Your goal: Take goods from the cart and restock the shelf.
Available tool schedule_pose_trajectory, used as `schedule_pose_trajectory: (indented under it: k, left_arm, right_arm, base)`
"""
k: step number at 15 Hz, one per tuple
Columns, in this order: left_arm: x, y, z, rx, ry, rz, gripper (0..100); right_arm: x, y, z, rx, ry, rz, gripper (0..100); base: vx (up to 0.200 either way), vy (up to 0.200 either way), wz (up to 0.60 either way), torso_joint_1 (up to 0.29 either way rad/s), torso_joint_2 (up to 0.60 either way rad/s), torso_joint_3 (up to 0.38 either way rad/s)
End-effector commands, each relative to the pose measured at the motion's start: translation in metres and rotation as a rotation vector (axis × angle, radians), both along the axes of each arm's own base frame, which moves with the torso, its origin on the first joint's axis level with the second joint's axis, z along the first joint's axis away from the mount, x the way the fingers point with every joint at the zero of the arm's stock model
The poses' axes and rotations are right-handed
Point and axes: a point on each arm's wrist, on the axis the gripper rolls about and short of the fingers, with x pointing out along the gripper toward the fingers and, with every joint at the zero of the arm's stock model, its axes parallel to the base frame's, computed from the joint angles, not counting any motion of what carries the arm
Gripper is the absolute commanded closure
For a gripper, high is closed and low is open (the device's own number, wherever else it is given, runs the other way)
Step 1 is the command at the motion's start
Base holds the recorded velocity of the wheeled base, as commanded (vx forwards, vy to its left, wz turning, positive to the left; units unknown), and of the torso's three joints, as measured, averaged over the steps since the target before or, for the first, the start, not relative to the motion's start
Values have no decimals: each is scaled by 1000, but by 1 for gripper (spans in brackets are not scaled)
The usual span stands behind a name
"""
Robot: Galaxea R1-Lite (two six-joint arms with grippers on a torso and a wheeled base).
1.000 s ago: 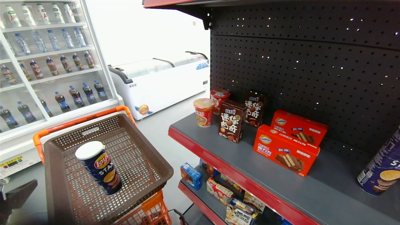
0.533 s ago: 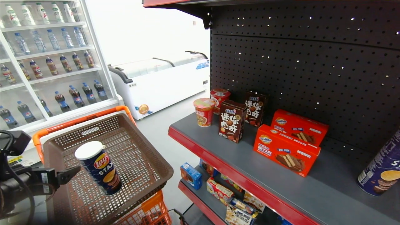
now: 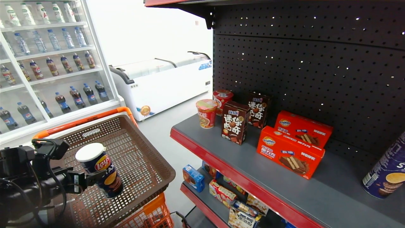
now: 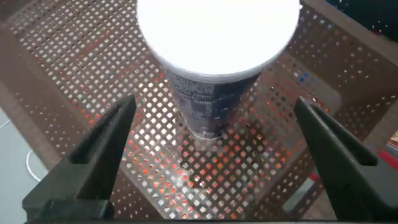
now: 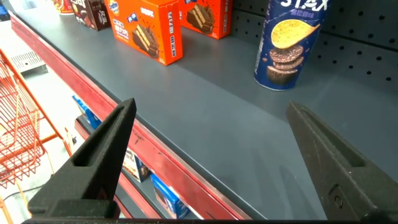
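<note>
1. While the chip can [image 3: 99, 169] stands in the brown cart basket [image 3: 142, 152], at the lower left of the head frame, the left gripper [image 3: 95, 178] sits level with its body, jaws spread wide.
2. Seen from the left wrist, it lies straight ahead between the two fingers [image 4: 102, 155], neither touching it.
3. Its long axis is vertical, white lid up, so a sideways squeeze across the body should fit.
4. Nearer by far is the left arm; the right gripper [image 5: 208, 121], jaws also apart, hangs over the grey shelf [image 5: 217, 143] near a second can [image 5: 287, 43] standing there.
</note>
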Motion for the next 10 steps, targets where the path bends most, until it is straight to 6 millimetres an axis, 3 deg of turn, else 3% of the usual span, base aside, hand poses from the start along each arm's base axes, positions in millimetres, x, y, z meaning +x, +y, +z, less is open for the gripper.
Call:
schedule_pose_trajectory:
  k: [1,5,10]
  left_arm:
    - [9,2,-18,-12,49,-8,0]
    - [23,5,-32,18,-10,-165,0]
    - [37,8,-45,53,-31,-180,0]
  right_arm:
    - [0,0,0,0,1,1,0]
    - [0,0,0,0,1,1,0]
    - [0,0,0,0,1,1,0]
  base:
    - [0,0,0,0,0,0]
    - [0,0,0,0,0,0]
    - [0,0,0,0,0,0]
